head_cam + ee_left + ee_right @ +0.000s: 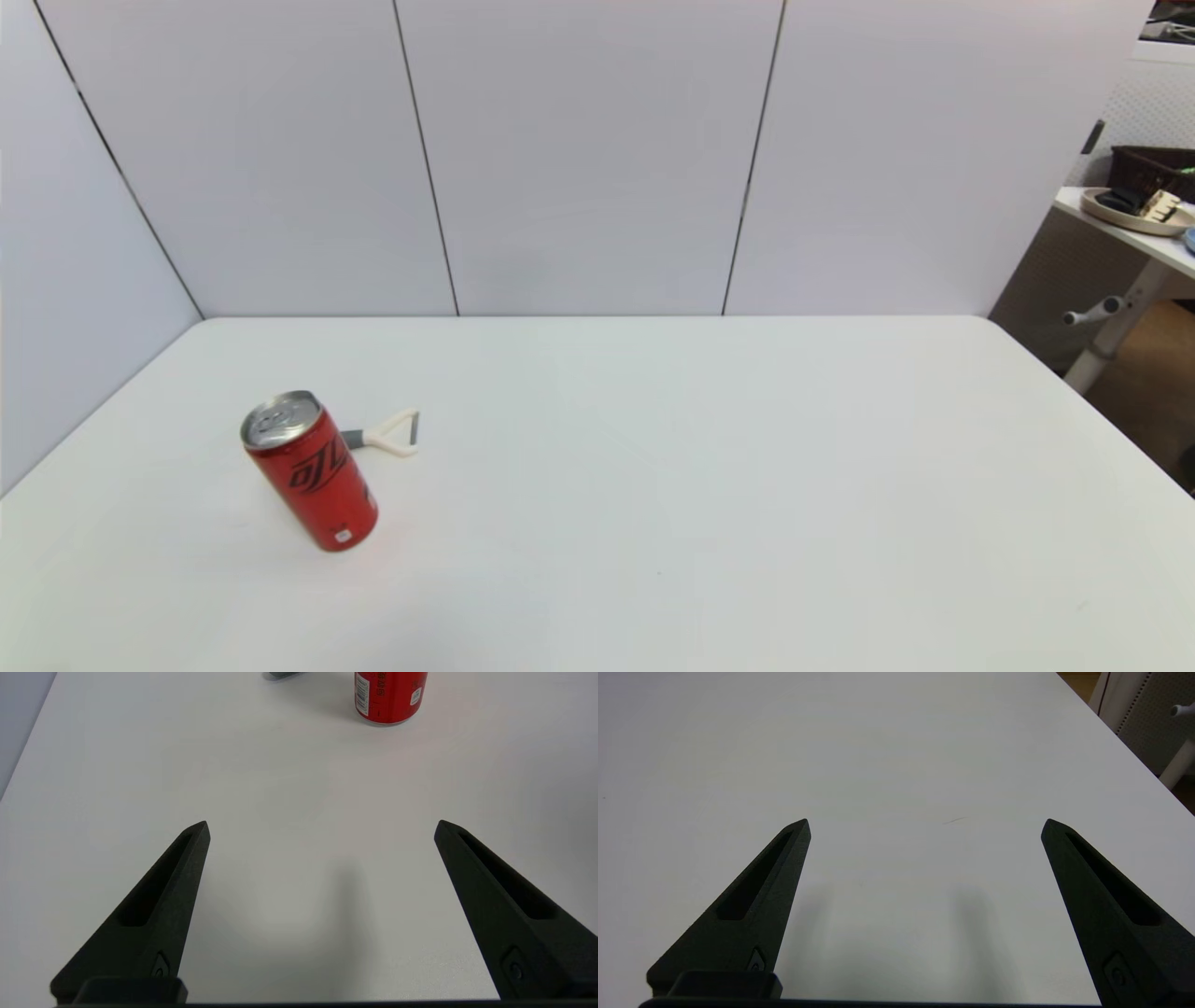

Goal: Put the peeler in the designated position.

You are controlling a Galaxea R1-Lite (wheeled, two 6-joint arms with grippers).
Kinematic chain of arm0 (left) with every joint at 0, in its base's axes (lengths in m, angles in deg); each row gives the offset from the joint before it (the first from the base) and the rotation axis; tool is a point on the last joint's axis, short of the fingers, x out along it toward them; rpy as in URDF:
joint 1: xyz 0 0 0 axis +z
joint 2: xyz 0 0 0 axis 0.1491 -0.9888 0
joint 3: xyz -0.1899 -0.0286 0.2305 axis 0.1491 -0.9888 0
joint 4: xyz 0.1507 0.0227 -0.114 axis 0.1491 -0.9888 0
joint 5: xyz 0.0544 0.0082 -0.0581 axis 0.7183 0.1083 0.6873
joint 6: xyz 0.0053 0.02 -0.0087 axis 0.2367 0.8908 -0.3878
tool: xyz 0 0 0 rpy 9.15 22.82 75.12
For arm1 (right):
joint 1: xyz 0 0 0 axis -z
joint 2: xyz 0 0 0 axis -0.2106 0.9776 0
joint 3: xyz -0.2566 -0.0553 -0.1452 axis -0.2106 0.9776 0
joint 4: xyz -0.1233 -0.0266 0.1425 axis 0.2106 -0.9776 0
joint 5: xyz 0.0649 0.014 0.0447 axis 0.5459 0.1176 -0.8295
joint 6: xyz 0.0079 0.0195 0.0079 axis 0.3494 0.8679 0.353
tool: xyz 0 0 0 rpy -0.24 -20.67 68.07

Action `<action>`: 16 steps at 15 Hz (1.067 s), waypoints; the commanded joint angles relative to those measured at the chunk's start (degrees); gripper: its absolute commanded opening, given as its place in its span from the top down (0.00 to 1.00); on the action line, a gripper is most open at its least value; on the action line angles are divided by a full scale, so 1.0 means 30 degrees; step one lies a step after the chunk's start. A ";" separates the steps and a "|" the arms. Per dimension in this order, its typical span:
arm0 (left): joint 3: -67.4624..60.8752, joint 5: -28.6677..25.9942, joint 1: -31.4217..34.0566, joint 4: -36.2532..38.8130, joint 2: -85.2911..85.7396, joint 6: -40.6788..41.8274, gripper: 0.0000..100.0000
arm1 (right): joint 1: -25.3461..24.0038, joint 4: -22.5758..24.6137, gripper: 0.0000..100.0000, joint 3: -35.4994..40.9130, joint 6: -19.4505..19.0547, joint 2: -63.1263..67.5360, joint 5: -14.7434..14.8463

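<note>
Here, left end effector [321,826] spread wide — peeler [390,435] untouched

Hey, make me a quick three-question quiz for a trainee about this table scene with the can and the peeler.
1. True or false: the small Y-shaped peeler with cream-white head and dark grey handle lies flat on the white table.
2. Which part of the peeler points toward the upright red drink can? A) forked head B) grey handle
3. Fill in: the jaws of the left gripper and right gripper are both ____.

Key: 1 true. 2 B. 3 open, each holding nothing above bare tabletop.
</note>
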 commanded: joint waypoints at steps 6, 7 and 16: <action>-0.2590 0.0193 -0.0338 0.1212 0.5209 -0.1828 0.00 | 0.0008 -0.0015 0.00 0.0000 0.0001 0.0029 -0.0002; -0.2620 0.0223 -0.0338 0.1212 0.5502 -0.2092 0.00 | 0.0008 0.0015 0.00 0.0000 0.0001 0.0029 -0.0002; -0.2620 0.0838 -0.0338 0.1300 0.5502 -0.3293 0.00 | -0.0021 -0.0015 0.00 0.0000 0.0001 0.0029 -0.0002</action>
